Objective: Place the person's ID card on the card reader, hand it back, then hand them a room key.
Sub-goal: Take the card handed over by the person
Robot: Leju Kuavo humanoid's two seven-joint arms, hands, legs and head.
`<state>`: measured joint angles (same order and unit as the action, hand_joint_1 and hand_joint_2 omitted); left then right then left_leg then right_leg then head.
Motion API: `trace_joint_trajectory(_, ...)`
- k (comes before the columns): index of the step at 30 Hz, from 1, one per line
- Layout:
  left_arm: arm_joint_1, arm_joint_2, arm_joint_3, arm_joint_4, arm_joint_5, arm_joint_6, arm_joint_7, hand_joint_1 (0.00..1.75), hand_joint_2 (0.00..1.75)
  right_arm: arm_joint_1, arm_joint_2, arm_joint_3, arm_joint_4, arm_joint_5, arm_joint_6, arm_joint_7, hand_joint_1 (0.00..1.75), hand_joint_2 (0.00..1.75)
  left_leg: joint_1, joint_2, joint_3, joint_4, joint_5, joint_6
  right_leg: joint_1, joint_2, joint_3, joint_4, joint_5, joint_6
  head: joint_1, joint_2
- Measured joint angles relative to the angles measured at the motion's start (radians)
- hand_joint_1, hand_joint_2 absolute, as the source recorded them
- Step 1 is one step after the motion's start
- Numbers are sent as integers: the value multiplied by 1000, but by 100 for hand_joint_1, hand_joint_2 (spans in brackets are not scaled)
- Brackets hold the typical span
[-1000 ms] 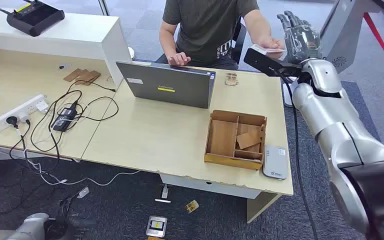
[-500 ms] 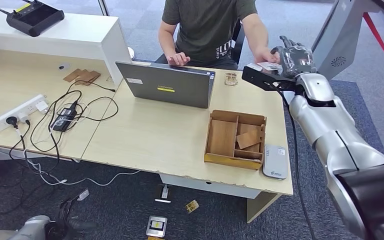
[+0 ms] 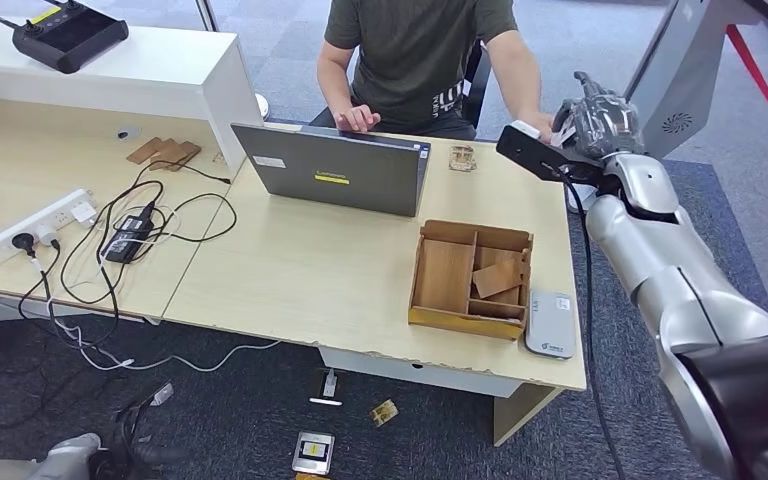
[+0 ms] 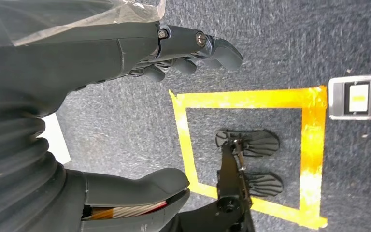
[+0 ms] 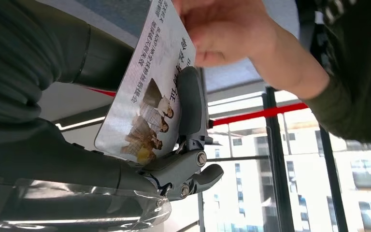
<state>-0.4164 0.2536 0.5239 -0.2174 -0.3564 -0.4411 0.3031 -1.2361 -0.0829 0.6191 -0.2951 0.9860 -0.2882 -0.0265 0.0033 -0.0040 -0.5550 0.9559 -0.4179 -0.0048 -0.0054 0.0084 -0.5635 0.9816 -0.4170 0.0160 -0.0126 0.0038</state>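
The person's ID card (image 5: 145, 96), white with a photo and printed text, lies against my right hand (image 5: 188, 159); a finger (image 5: 191, 96) curls over its face and presses it in. The person's hand (image 5: 227, 29) pinches the card's other end. In the head view my right hand (image 3: 595, 120) is raised past the desk's far right corner, touching the person's hand (image 3: 540, 120). The grey card reader (image 3: 550, 323) lies at the desk's near right edge. Beside it a wooden box (image 3: 472, 277) holds wooden key cards. My left hand (image 4: 125, 48) hangs over the floor, fingers apart, holding nothing.
An open laptop (image 3: 335, 168) stands between me and the seated person. Cables and a power strip (image 3: 35, 225) cover the desk's left part. Small items lie on the carpet (image 3: 312, 452) under the desk front. Yellow tape (image 4: 251, 99) marks the floor.
My right hand has dropped a little and its fingers have curled from spread upright onto the card. The person's hand has stayed on the card throughout.
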Motion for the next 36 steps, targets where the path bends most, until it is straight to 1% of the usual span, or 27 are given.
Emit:
trace_joint_trajectory(3,9,1,0,0,9,13,-19,0,175,10,-17,-36,-9,-62,-73,-89,175,175,0,0,0,0,0,0,0,0,0,0,0,0,0,0)
trace_joint_trajectory(6,20,2,1,0,15,19,-31,0,175,30,-41,-77,-31,-108,-100,-149,175,175,0,0,0,0,0,0,0,0,0,-1,0,0,0,0)
trace_joint_trajectory(9,30,7,1,0,26,20,-40,0,175,78,-79,-128,-78,-150,-96,-176,175,175,0,0,1,0,0,0,0,0,1,-1,0,0,0,0)
trace_joint_trajectory(12,42,14,2,0,41,21,-46,0,175,151,-121,-184,-147,-166,-67,-172,175,175,0,-1,1,0,-1,1,0,0,2,-2,0,0,0,0)
trace_joint_trajectory(18,63,33,3,0,62,20,-55,0,175,336,-192,-280,-318,-128,34,-120,175,175,0,-1,1,0,-2,1,0,0,2,-2,0,0,0,0)
trace_joint_trajectory(22,72,47,4,0,67,17,-55,0,175,441,-219,-316,-414,-91,99,-100,175,175,1,-1,1,0,-3,0,1,0,2,-2,0,0,0,0)
trace_joint_trajectory(25,76,56,5,0,72,16,-55,0,175,505,-228,-334,-480,-73,157,-88,175,175,1,-1,1,0,-3,0,1,0,2,-2,-1,0,0,0)
trace_joint_trajectory(30,82,65,6,0,77,15,-54,0,175,581,-243,-345,-589,-52,297,-65,175,175,1,0,1,0,-3,0,1,0,2,-2,-1,0,0,0)
trace_joint_trajectory(36,83,74,6,0,78,15,-53,0,175,649,-268,-349,-750,-46,499,-32,175,175,1,0,1,0,-3,0,1,0,2,-2,-1,0,0,0)
